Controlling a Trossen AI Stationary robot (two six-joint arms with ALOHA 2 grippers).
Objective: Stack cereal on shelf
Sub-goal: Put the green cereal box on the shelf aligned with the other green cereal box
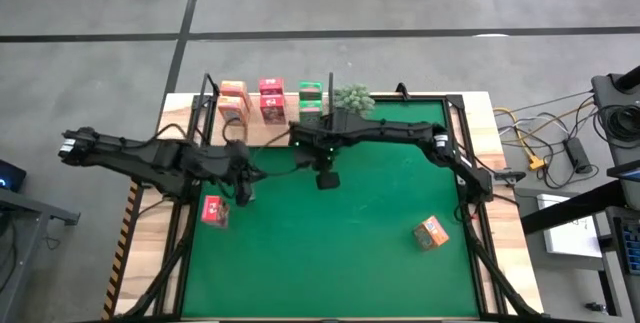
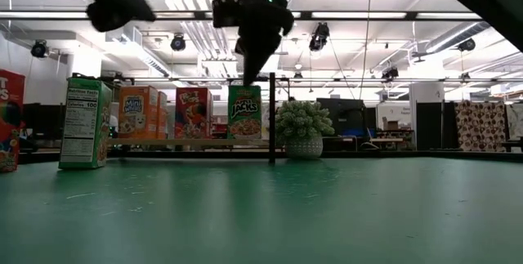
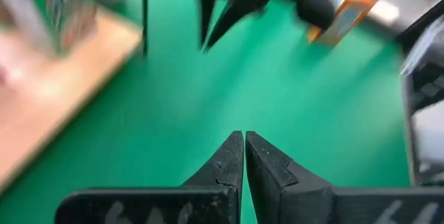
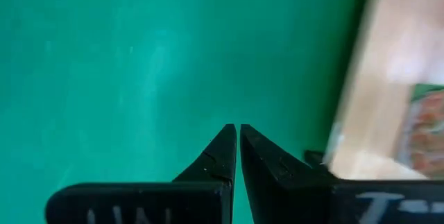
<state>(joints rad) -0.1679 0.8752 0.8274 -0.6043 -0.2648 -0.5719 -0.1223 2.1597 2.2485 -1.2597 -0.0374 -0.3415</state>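
On the shelf [image 1: 262,131] at the green mat's [image 1: 370,233] far edge: orange, pink-red and green cereal boxes [image 1: 271,100]. Near it: left gripper [image 1: 243,189] and right gripper [image 1: 326,178], both closed, empty. Well apart from it: 1 orange box [image 1: 431,232].

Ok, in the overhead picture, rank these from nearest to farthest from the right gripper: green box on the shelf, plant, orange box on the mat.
Measured from the right gripper, near the mat's middle:
1. Green box, on the shelf, straight beyond the gripper.
2. Plant, beside the shelf's right end, slightly farther.
3. Orange box, on the mat's near right part.
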